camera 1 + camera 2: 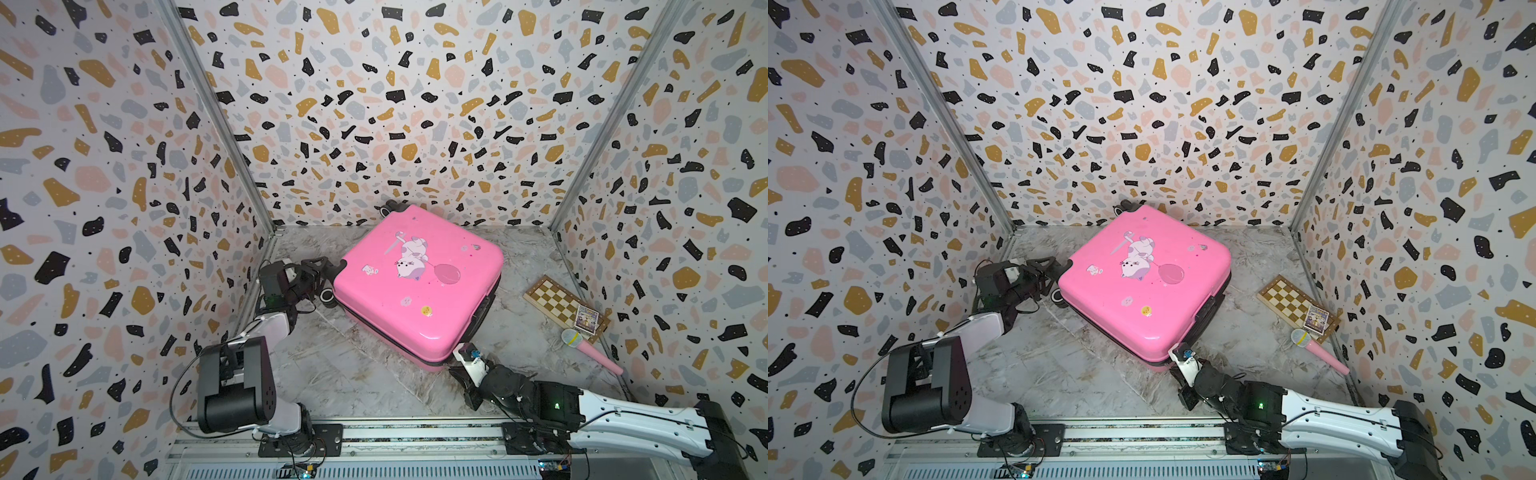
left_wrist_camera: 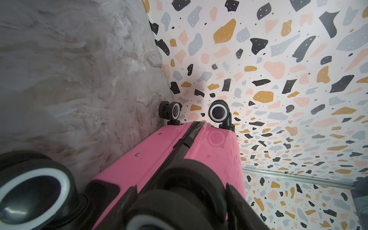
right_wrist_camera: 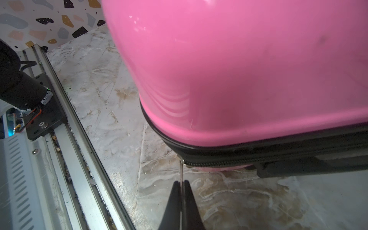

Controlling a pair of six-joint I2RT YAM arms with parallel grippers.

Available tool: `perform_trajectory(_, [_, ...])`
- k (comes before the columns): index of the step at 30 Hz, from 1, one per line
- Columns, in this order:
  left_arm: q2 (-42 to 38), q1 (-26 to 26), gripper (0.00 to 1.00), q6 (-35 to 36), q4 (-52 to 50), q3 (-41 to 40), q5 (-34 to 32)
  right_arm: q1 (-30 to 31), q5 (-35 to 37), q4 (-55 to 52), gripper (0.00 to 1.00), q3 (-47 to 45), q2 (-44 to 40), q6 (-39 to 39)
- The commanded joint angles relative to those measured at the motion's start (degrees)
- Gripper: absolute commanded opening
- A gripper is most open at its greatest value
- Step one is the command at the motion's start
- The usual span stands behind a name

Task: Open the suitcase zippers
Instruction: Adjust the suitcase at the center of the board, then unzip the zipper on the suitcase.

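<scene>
Suitcase (image 1: 415, 286) (image 1: 1142, 286) lies flat on the marble surface, mid-width and toward the back, turned diamond-wise. One corner points at the front edge.

Right gripper (image 3: 181, 182): fingers pressed together, pinching the thin metal zipper pull (image 3: 181, 171) at that front corner. The pull runs straight from the slider into the fingertips. Zipper band (image 3: 258, 159) runs black between the two pink shells, teeth meshed beyond the slider.

Left gripper (image 2: 181, 186): at the corner facing the left edge, jaws clasping a black wheel (image 2: 179, 205), one finger on either side.

Chessboard (image 1: 552, 301) sits by the right edge, a pink toy microphone (image 1: 582, 345) just in front of it.
</scene>
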Motion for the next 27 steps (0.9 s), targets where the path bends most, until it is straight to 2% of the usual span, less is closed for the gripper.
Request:
perform_trajectory(1, [-2.60,-0.41,0.48,6.01,1.08,-0.47,2.78,2.68,-4.16,6.60,0.00,3.38,0.32,-3.66])
perform_trajectory(8, [-2.93,-0.42,0.48,5.86,0.91,-0.66,3.14,4.73,-8.37,10.46,0.00,4.26,2.05,-7.41])
perform_trajectory(21, [-4.98,-1.51,0.48,6.98,-0.18,-2.92,3.17,4.61,-6.61,12.41,0.00,10.94,13.77,-6.34])
perform_trajectory(27, [-6.18,-2.30,0.47,7.68,-0.74,-4.45,3.23,3.06,-9.45,13.71,0.00,12.72,15.82,-5.62])
